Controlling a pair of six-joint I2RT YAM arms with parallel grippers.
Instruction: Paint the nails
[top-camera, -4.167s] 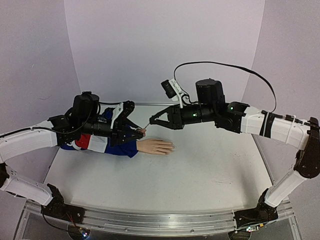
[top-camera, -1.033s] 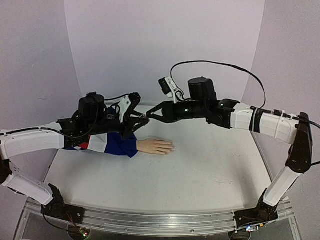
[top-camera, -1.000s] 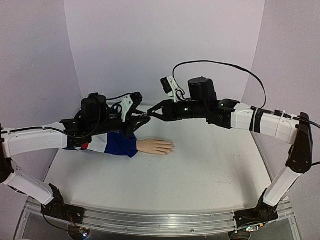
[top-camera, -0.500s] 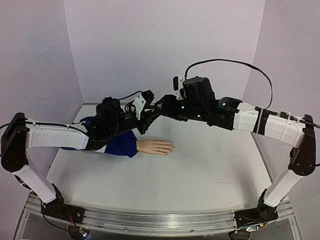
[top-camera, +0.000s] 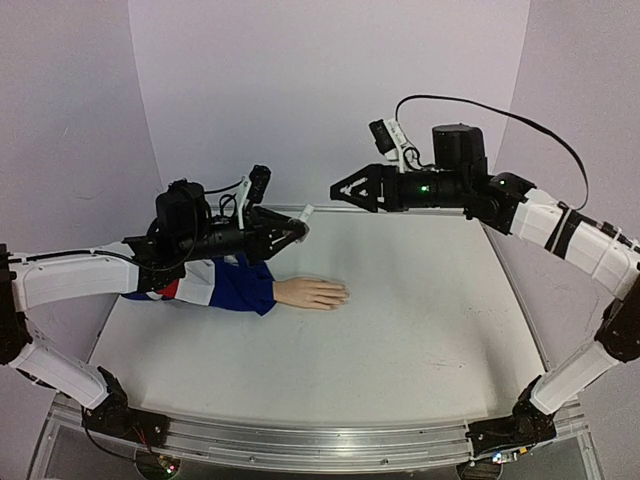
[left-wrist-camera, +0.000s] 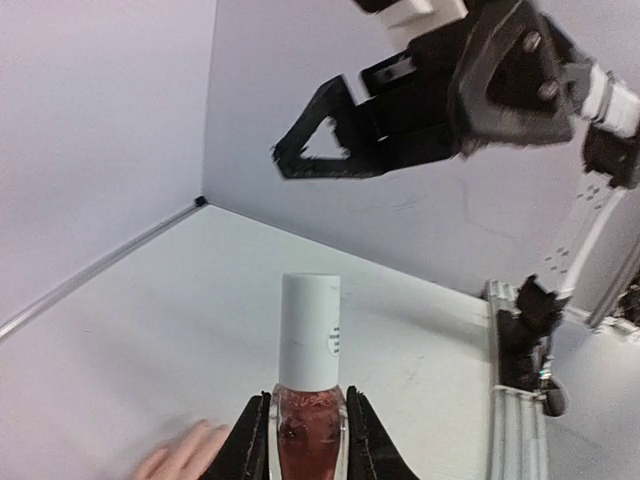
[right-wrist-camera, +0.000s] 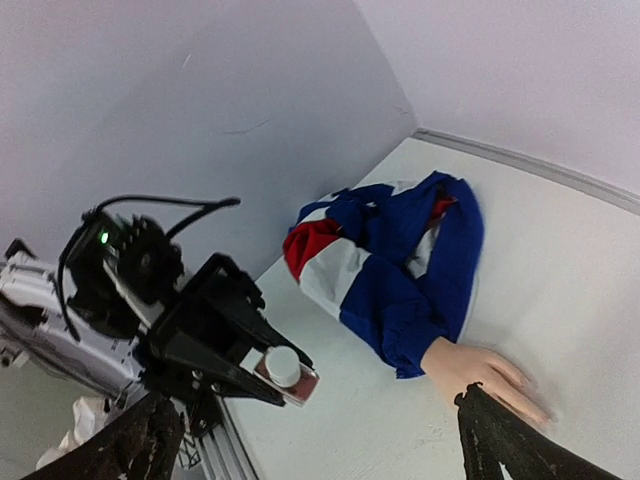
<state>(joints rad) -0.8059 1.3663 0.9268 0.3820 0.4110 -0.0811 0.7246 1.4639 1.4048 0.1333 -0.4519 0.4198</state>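
the left arm (top-camera: 70, 278) reaches in low from the left, its forearm nearly level above the tabletop (top-camera: 420, 330). the left pincer (top-camera: 292, 229) points right and slightly up, jaws clamped on the body of a small bottle (left-wrist-camera: 308, 345). the right arm (top-camera: 565, 228) rises from its base, bends at the elbow and stretches leftward, held higher. the right pincer (top-camera: 338, 190) points left toward the other one, jaws spread wide and holding nothing, well apart from the left pincer.
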